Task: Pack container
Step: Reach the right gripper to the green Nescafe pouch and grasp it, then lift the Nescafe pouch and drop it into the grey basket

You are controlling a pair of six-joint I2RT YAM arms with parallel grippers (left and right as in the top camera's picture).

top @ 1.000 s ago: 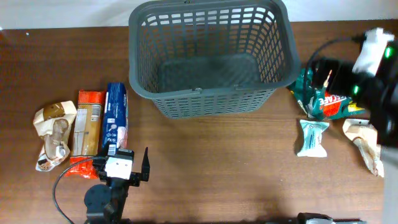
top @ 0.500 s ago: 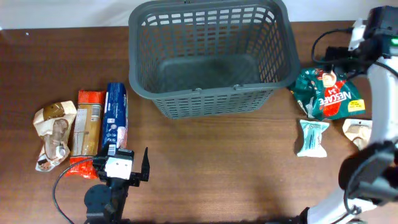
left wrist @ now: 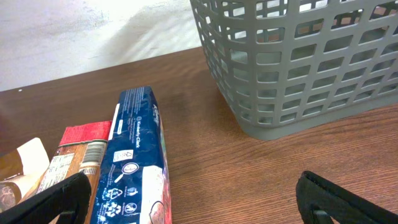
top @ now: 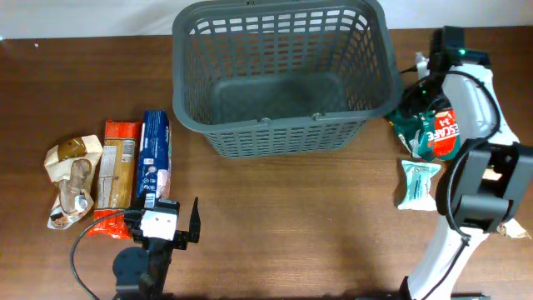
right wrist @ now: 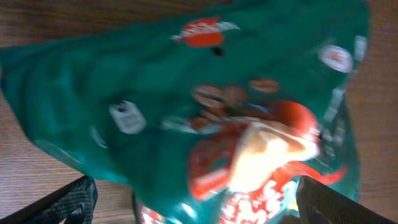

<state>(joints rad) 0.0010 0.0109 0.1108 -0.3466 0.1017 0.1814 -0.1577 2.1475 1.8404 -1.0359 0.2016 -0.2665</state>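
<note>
I have the right tool (right wrist: 200,200) wide over the pouch (right wrist: 155,106), right of frame; it looks soft and slick, so pinch mid-body; basket (top: 283,138) looks stiff, light; left tool (left wrist: 193,190) wide too.

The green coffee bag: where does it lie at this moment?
In the overhead view the green coffee bag lies at the right, beside the right wall of the basket, with a small pale packet just below it.

I see my right arm (top: 483,104) as white links with black joints and cable; my left arm (top: 154,242) is black, white-capped.
</note>
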